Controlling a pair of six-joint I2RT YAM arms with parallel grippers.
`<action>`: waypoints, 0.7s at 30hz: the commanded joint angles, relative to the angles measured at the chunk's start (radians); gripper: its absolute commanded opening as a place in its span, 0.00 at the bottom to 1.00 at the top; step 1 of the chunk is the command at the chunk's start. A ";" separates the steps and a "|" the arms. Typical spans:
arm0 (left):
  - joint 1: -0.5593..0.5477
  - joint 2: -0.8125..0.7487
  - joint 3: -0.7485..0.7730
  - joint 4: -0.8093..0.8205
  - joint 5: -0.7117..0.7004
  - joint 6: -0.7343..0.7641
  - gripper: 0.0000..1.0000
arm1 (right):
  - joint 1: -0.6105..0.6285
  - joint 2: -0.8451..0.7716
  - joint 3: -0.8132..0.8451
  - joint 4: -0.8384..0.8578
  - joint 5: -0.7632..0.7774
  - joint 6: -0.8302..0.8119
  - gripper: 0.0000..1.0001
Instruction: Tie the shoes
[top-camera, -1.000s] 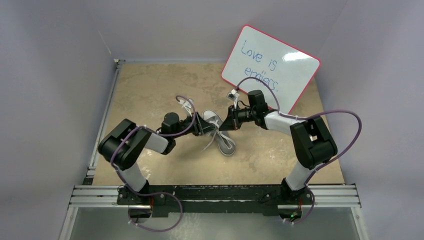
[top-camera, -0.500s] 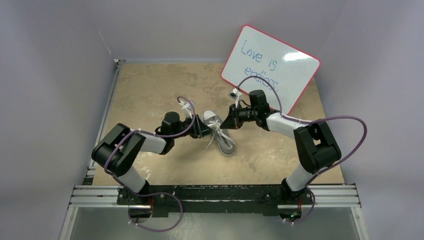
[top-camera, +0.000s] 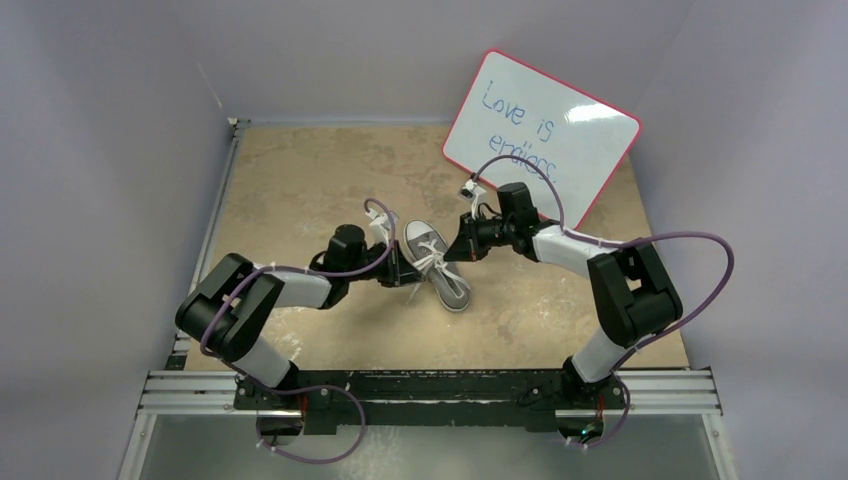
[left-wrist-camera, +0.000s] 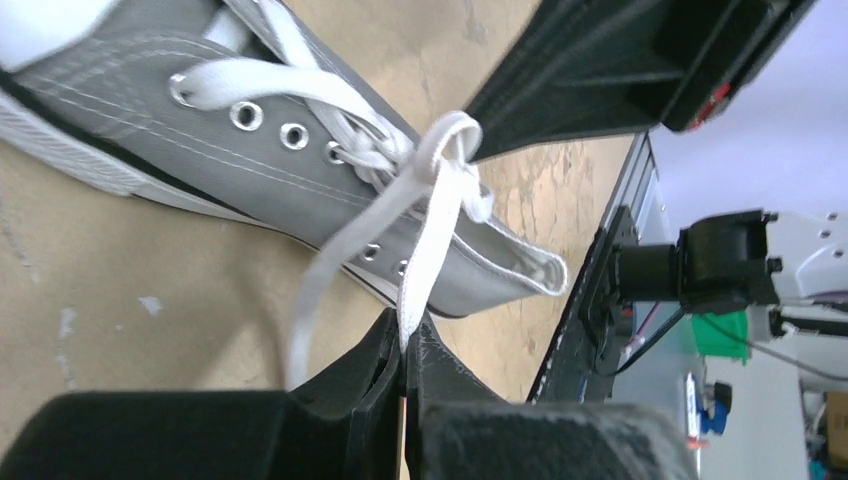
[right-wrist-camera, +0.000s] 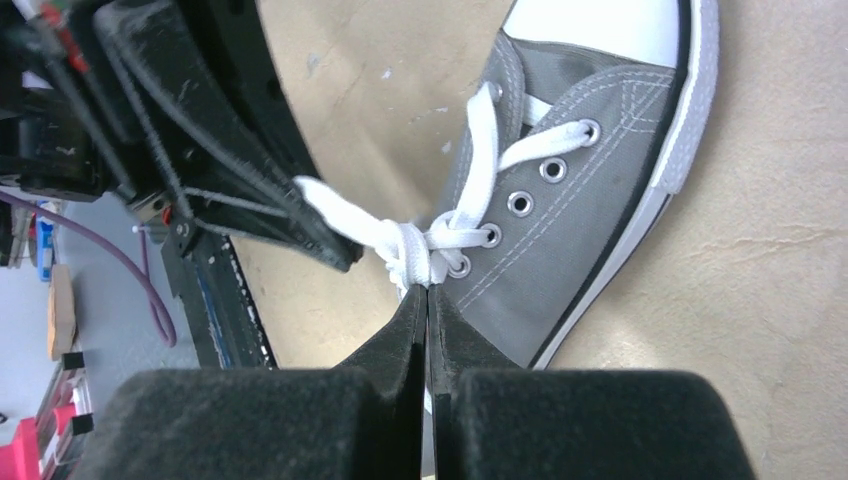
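Observation:
A small grey sneaker (top-camera: 440, 268) with a white toe cap lies mid-table, toe pointing away from the arms. On its left side my left gripper (top-camera: 411, 272) is shut on a white lace (left-wrist-camera: 432, 225) that rises taut from the fingertips (left-wrist-camera: 392, 340) to my right gripper's tip. My right gripper (top-camera: 449, 251) comes in from the right, shut on the lace (right-wrist-camera: 410, 250) where the strands cross above the tongue. A loose lace end (left-wrist-camera: 305, 300) hangs blurred beside the left fingers. In the right wrist view the shoe (right-wrist-camera: 570, 220) fills the right and the left gripper (right-wrist-camera: 335, 255) sits close by.
A whiteboard (top-camera: 540, 135) with blue writing leans at the back right, behind the right arm. Metal rails (top-camera: 430, 385) run along the near table edge, and a rail (top-camera: 205, 250) borders the left side. Purple cables loop off both arms.
The left gripper was open beside the shoe and has now shut on the lace, having shifted slightly closer to the bases. The right gripper stays shut at the crossing.

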 joint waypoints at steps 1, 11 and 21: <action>-0.042 -0.061 0.053 -0.164 0.044 0.117 0.00 | 0.003 -0.047 0.026 -0.065 0.054 -0.009 0.00; -0.046 -0.152 -0.015 -0.179 0.007 0.099 0.00 | 0.004 -0.027 0.092 -0.212 0.136 -0.014 0.00; -0.059 -0.145 -0.038 -0.184 0.012 0.094 0.00 | 0.003 -0.018 0.113 -0.167 0.231 0.113 0.00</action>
